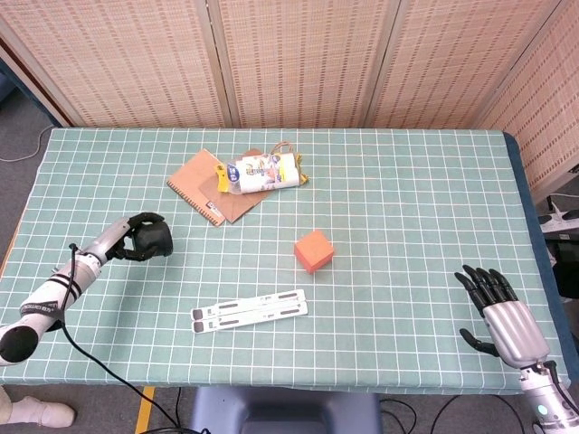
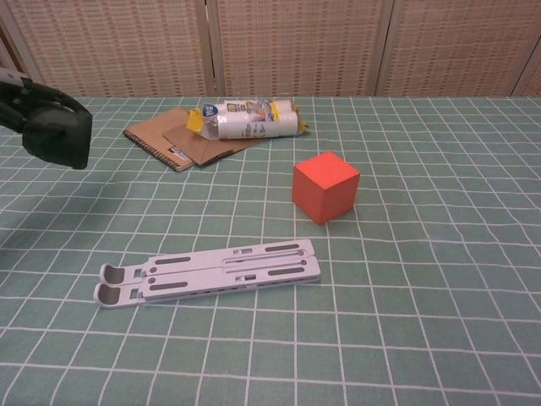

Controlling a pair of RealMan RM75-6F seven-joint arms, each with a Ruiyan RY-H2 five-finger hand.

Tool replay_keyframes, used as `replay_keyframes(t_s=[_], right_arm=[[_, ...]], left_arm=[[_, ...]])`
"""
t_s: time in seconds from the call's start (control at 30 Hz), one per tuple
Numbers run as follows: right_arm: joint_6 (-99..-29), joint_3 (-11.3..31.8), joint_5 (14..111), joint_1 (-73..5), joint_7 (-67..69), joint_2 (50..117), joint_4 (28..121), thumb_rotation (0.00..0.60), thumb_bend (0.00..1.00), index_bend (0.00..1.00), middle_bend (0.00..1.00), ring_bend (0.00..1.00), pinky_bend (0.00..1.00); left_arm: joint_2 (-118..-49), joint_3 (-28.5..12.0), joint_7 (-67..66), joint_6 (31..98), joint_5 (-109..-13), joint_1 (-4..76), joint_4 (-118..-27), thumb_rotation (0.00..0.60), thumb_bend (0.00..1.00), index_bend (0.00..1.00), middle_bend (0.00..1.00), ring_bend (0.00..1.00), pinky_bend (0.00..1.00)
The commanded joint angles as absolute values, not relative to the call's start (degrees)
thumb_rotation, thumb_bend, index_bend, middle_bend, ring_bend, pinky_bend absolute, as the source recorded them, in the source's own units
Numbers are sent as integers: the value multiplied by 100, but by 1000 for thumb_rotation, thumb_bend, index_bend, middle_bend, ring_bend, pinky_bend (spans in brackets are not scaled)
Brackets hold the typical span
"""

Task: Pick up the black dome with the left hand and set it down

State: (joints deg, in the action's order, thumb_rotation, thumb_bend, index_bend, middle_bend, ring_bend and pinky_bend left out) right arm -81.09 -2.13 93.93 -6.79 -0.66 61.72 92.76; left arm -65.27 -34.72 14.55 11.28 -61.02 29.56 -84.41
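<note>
The left hand [image 1: 127,237] gripped the black dome [image 1: 154,240] at the table's [image 1: 416,181] left side. The right hand [image 1: 499,310] lay at the near right, fingers spread, holding nothing. A red cube [image 1: 313,250] sat mid-table, a white stand [image 1: 250,310] nearer.
</note>
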Motion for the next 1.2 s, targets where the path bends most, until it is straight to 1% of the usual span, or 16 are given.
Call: replay_keyframes(t_s=[0.03,0.07,0.17,0.2,0.27,0.3,0.4,0.43,0.5,0.63,0.73,0.8,0.83,0.93,1.03,1.2], right_arm=[[-8100,-208,9386,-685,-64,6172,9276,600,176,0,0,0,0],[-8092,-212,9390,-689,-57,6170,9276,600,176,0,0,0,0],[-8079,-217,9397,-696,-50,6166,9268,600,175,0,0,0,0],[-8077,-219,9398,-697,-41,6161,9267,600,175,0,0,0,0],[-8079,-216,9390,-696,-26,6155,9266,600,175,0,0,0,0],[-8080,-213,9387,-697,-20,6153,9267,600,176,0,0,0,0],[-8090,-214,9395,-696,-1,6147,9264,600,175,0,0,0,0],[-8090,-216,9399,-696,3,6146,9263,600,176,0,0,0,0],[-8084,-221,9403,-697,6,6145,9262,600,176,0,0,0,0],[-8050,-229,9404,-711,-5,6156,9256,600,176,0,0,0,0],[-8019,-241,9416,-724,-29,6163,9257,600,176,0,0,0,0],[-8029,-240,9419,-722,-22,6160,9261,600,176,0,0,0,0],[-8038,-238,9417,-719,-15,6157,9262,600,175,0,0,0,0],[-8064,-238,9420,-709,30,6145,9263,600,176,0,0,0,0],[-8073,-241,9435,-708,34,6149,9259,600,176,0,0,0,0],[-8062,-231,9409,-711,20,6154,9254,600,176,0,0,0,0]], left_arm=[[-6459,-2162,-170,1542,-6700,3603,-7869,600,439,582,678,667,898],[-6444,-1808,-621,1597,-6520,3814,-7790,600,438,582,675,666,891],[-6358,-951,-1497,1718,-5671,4403,-7856,600,440,562,657,653,867],[-6350,-569,-1903,2018,-5204,4668,-7982,600,440,556,653,650,864],[-6393,-18,-2680,2750,-4409,5029,-8270,600,440,553,652,649,863],[-6458,308,-3265,3306,-3755,5264,-8510,600,440,552,651,649,863],[-6664,836,-4547,4482,-1917,5879,-9148,600,440,551,651,649,866],[-6721,911,-4842,4762,-1464,6046,-9301,600,442,550,652,649,867],[-6836,1004,-5384,5318,-752,6337,-9558,600,444,551,652,650,869],[-7037,1063,-6110,6237,-137,6611,-9867,600,444,553,654,653,876],[-7183,1040,-6553,6651,249,6720,-9977,600,444,555,654,654,883],[-7250,964,-6740,6673,478,6752,-10008,600,444,555,653,654,883],[-7232,888,-6713,6545,551,6737,-10029,600,445,554,653,654,882],[-6942,535,-6281,5691,575,6611,-10123,600,446,550,633,635,857],[-6571,162,-5501,4738,118,6346,-10135,600,446,551,609,600,801],[-6230,-155,-4515,3646,-567,5990,-10058,600,444,557,612,596,786]])
